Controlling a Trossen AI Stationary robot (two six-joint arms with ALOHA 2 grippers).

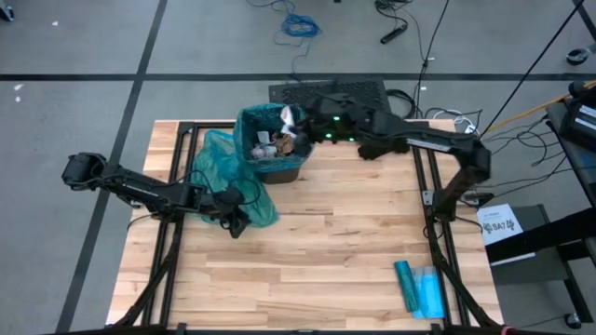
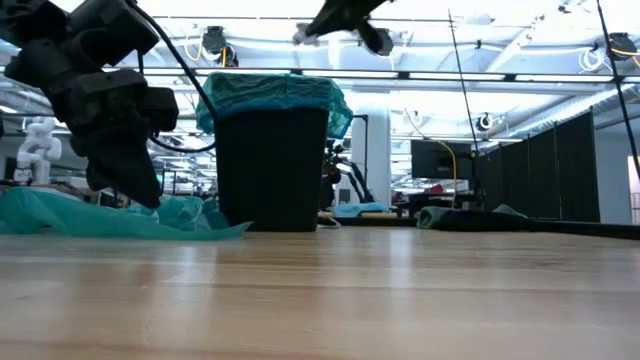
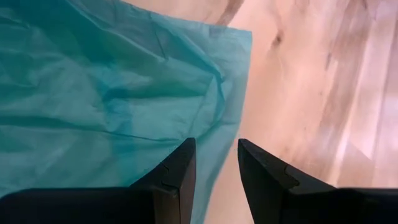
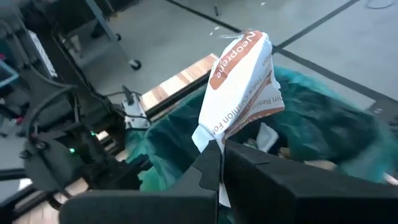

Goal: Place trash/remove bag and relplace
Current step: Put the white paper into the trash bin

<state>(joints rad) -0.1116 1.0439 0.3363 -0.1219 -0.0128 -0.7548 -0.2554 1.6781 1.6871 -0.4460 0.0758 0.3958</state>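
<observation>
The right gripper (image 4: pixel 221 155) hung over the bin (image 1: pixel 277 170) at the table's (image 1: pixel 326 242) far edge, its jaws closed on a crumpled white wrapper (image 4: pixel 239 84) with orange-brown print. The wrapper stood up from the fingertips, above the open mouth of the bin. Inside, on the teal liner (image 1: pixel 251 121), more wads (image 1: pixel 275 144) of brown and white paper were already piled; how full the bin was could not be judged well from overhead.

The left gripper (image 3: pixel 217 162) was low over the table beside the bin, jaws apart with nothing between them, poised at the edge of a loose teal bag (image 3: pixel 106 87) spread flat on the wood. A rolled blue-teal packet (image 1: pixel 419 288) lay well apart, near the front right corner.

The wrapper looked nearly weightless and soft, so a pinch on any fold should have held it, and it would probably flutter rather than drop straight; release would best come low over the mouth. The bag film was thin, limp and likely slippery. It would drape and slide off the wood, so the hold ought to be at a bunched edge or corner, not the flat middle. The liner, once loaded, should be taken at its rim where it folds over the bin.
</observation>
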